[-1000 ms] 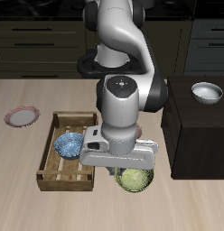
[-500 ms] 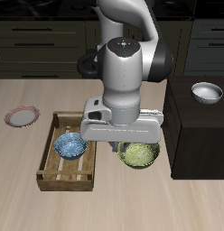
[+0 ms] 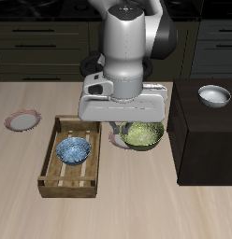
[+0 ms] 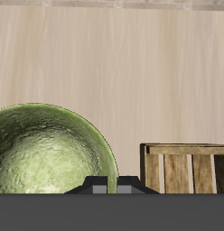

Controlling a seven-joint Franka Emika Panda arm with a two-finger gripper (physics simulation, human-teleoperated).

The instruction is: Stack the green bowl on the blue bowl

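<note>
Green bowl upright in hand; blue bowl in crate.

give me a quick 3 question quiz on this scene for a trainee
1. True or false: the green bowl is already stacked on the blue bowl.
2. What does the blue bowl sit in? A) wooden crate B) dark cabinet C) pink-rimmed plate
3. Name the object on the dark cabinet.

Key: 1 false, it hangs under the gripper. 2 A, the wooden crate. 3 the white bowl.
</note>
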